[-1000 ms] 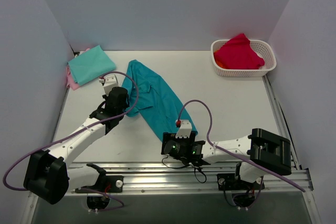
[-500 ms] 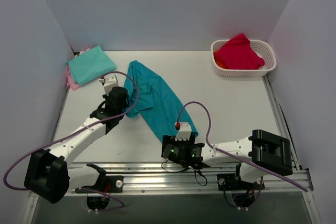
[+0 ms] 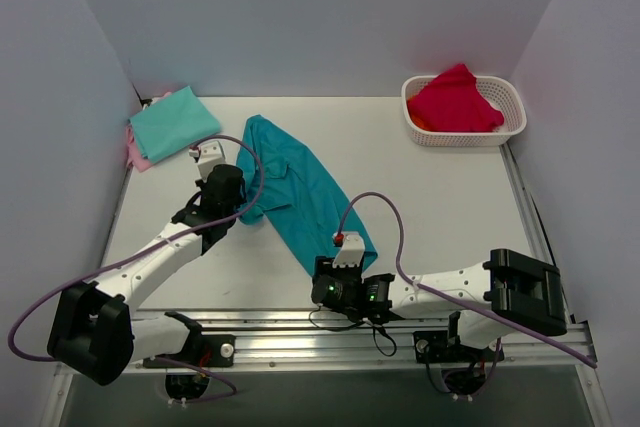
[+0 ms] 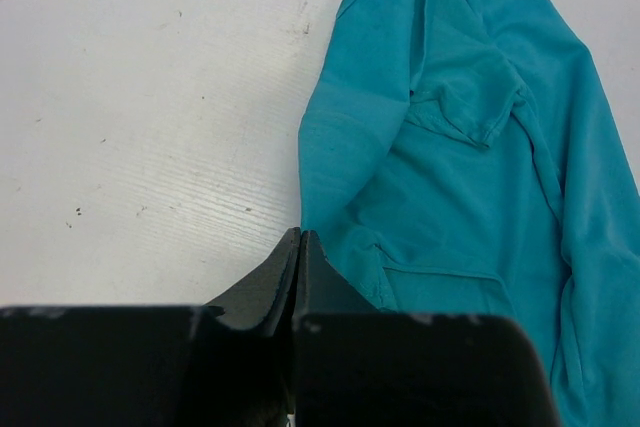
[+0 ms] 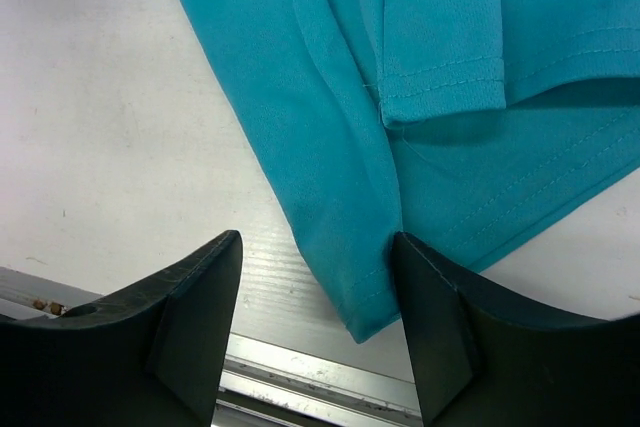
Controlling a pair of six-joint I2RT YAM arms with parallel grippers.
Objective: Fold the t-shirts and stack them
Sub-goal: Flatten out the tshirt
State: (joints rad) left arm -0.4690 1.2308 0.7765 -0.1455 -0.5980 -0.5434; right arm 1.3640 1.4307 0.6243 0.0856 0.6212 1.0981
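Teal shirt [image 3: 300, 187] lies rumpled in a long diagonal strip, one sleeve folded over. Left gripper [image 4: 299, 237] pressed together at its edge; right gripper [image 5: 315, 244] spread astride its hem corner

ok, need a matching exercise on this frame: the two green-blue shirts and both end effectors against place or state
Column one:
1. teal t-shirt
2. mint-green t-shirt
3. left end effector
4. right end effector

Column two:
A. open, astride a hem corner
B. folded, at the far left
C. shut, tips at a cloth edge
D. unfolded, lying long across the middle

Pairs: 1-D, 2-B, 3-C, 4-A
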